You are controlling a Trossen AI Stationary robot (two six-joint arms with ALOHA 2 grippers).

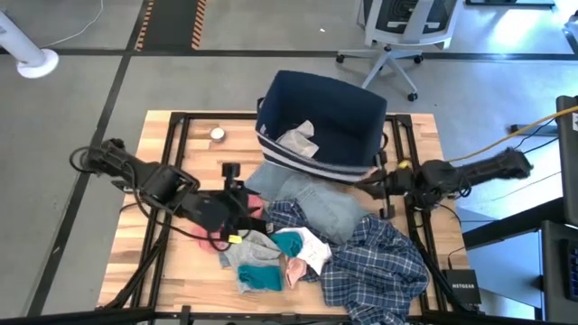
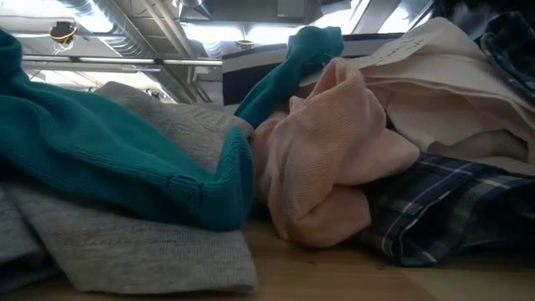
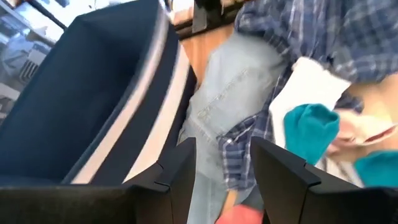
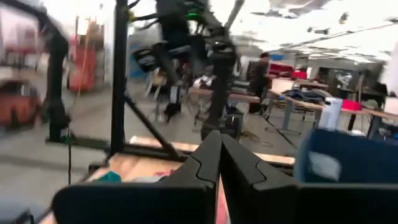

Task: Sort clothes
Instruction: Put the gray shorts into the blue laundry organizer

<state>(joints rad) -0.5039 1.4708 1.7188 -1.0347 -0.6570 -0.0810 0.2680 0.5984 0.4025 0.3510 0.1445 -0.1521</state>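
The left gripper hovers, fingers spread and empty, over the clothes heaped beside the navy bin; it should pinch one loose piece only. The right gripper waits closed, holding nothing

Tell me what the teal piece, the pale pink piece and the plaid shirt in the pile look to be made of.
Teal garment: a soft knit, probably cotton jersey, matte, with fine ribbing and a stitched hem. Pale pink garment: also a fine knit, matte, falling in soft rounded folds. Blue-white plaid shirt: a thin woven cloth, likely cotton, flat finish, creasing sharply. Fibres cannot be confirmed by sight.
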